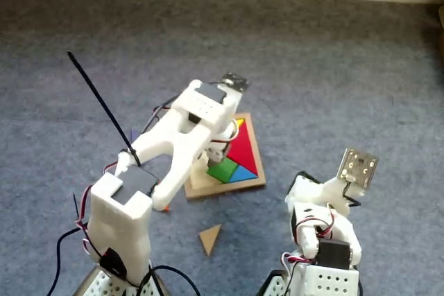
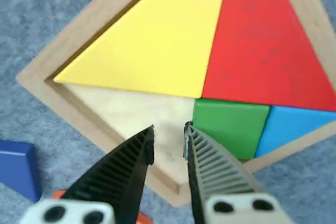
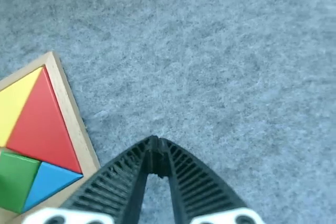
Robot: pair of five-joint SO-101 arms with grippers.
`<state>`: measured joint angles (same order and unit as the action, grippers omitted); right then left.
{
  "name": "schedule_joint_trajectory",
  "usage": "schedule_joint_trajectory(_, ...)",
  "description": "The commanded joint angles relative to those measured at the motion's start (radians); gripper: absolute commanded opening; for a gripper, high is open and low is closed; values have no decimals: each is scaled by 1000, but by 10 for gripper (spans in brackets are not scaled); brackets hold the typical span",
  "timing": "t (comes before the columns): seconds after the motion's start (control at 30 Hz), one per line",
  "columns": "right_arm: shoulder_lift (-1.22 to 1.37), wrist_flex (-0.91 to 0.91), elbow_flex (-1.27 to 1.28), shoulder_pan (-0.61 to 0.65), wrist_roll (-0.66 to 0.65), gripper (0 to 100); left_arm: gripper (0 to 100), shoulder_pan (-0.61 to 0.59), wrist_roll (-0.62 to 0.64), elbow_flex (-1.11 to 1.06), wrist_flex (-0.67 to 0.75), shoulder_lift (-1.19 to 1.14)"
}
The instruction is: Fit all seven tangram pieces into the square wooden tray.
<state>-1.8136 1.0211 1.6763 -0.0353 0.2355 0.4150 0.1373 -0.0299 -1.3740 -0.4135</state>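
A: Where is the tray [image 1: 229,186]?

B: Just right of the middle of the high view, flat on the grey carpet [image 1: 333,67]. The left arm is stretched over its left half.

A: What lies in it?

B: 4 pieces. A yellow triangle [image 2: 152,51] and a red triangle [image 2: 257,51] sit edge to edge. Touching those 2 is a green piece [image 2: 231,127] with a light blue triangle [image 2: 289,127] against its side. The rest of the tray floor is bare wood.

A: And the left gripper [image 2: 169,129]?

B: It hangs over that bare wood, just beside the green piece, pointing down. Its 2 fingers stand a narrow gap apart, with nothing between them.

A: Any loose pieces?

B: 3 that I can see. A plain wooden triangle [image 1: 209,238] lies on the carpet in the lower middle of the high view, apart from the tray. An orange piece [image 1: 165,207] peeps out from under the left arm, near the tray's lower left corner. A dark blue piece [image 2: 18,166] lies on the carpet off the same side of the tray. Both are mostly cut off, so I cannot tell their shapes.

A: The right gripper [image 3: 156,142]?

B: Its arm is folded up in the lower right of the high view. The fingers are pressed together at the tips and carry nothing. They are above bare carpet, near the tray corner that holds the light blue triangle.
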Motion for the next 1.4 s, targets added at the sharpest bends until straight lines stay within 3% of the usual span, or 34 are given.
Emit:
schedule_joint_trajectory(0.0, -10, -21, 99, -12, -9, 5, 116, 53, 3, 74, 3, 13)
schedule_joint_trajectory(0.2, -10, -21, 99, -12, -9, 5, 117, 51, 5, 142, -6, 15)
schedule_joint_trajectory(0.57, -10, -25, 99, -12, -8, 5, 115, 54, 54, 280, -245, 116)
schedule_joint_trajectory(0.77, -10, -25, 99, -12, -8, 5, 115, 68, 52, 50, -215, 378)
schedule_joint_trajectory(1.1, -10, -25, 99, -13, -9, 5, 121, 68, -28, -536, 29, 737)
schedule_joint_trajectory(1.27, -10, -25, 99, -13, -9, 5, 239, 122, 17, -731, 55, 875)
schedule_joint_trajectory(1.37, -10, -25, 99, -13, -9, 5, 260, 162, 20, -800, 84, 926)
